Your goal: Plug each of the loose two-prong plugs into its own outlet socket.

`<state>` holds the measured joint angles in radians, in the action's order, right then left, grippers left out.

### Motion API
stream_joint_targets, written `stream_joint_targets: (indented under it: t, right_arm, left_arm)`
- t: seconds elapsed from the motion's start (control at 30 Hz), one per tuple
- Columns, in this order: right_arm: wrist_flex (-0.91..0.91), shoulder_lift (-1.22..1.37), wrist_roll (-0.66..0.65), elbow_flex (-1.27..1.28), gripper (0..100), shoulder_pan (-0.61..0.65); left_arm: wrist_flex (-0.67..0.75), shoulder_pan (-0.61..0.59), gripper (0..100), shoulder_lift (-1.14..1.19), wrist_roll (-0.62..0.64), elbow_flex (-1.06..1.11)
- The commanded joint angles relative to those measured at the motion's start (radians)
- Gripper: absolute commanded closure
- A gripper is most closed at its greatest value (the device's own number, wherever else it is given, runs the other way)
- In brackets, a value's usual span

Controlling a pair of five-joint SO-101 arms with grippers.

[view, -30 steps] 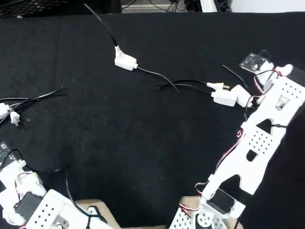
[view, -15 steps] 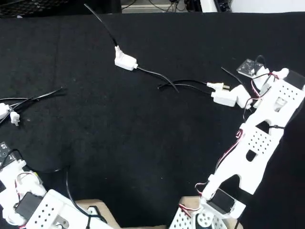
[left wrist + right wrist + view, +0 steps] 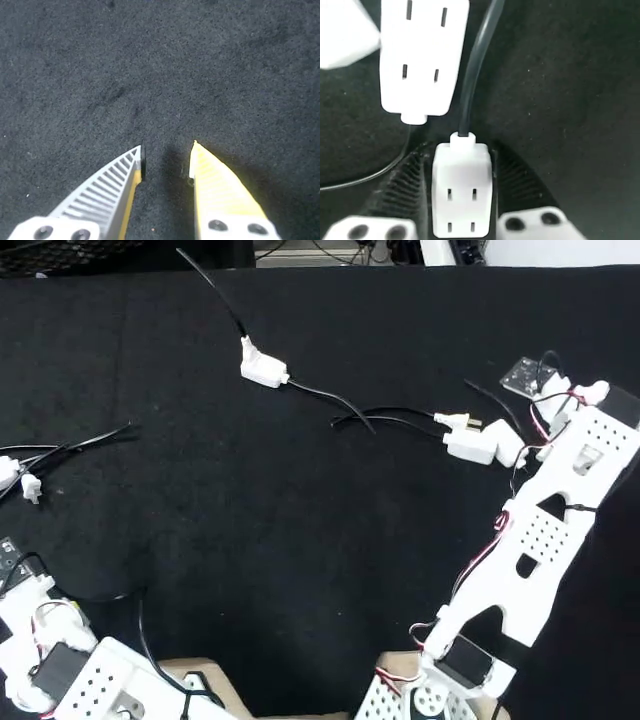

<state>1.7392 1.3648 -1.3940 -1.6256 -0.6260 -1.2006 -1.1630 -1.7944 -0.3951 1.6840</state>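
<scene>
Your right gripper [image 3: 461,162] is clamped on a small white socket [image 3: 462,182], with one finger against each long side. The socket's cord [image 3: 472,85] leaves the end that faces away from the wrist. Take the brass-pronged plug [image 3: 458,421] as your mark. A second socket [image 3: 423,55] lies just beside it on the arms' side, and the held socket sits just past that, toward the right arm. Well apart from the plug, toward the far left of the table, lies a white block [image 3: 263,367] with cord at both ends, which looks like a pair already joined. Two small plugs [image 3: 30,486] lie farther off again, at the left edge. Your left gripper [image 3: 166,157] stands with its fingers apart and nothing between them, over bare cloth [image 3: 150,60], well apart from the plug. I judge these pieces to be light, hard and smooth, so a socket will skid across the cloth if you push a plug at it unheld, and it may twist in a loose grip. The cords look springy enough to drag a released piece out of line. Take the plug by its white body behind the prongs, across the flat sides, never by the cord or the thin prongs, which would bend. Keep the socket squeezed at mid-length so that its slots stay free.
</scene>
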Motion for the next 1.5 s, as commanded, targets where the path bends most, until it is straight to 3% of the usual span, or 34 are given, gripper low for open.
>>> stream_joint_targets:
  t: [0.0,0.27,0.8,1.07,1.47]
  right_arm:
    - [0.028,-0.085,0.083,-0.031,97.8,0.020]
    - [0.029,-0.186,0.199,0.127,97.8,0.141]
    - [0.023,-0.527,0.506,0.575,97.8,0.585]
    - [0.023,-0.536,0.654,0.578,97.8,0.882]
    - [0.020,-0.515,0.899,0.547,97.8,1.234]
  left_arm:
    - [-0.005,0.007,83,-0.009,-0.003,0.016]
    - [-0.005,0.007,83,-0.009,-0.003,0.016]
    - [-0.005,0.004,83,-0.009,-0.002,0.016]
    - [-0.005,0.004,83,-0.009,-0.002,0.016]
    - [-0.005,0.002,83,-0.009,-0.002,0.016]
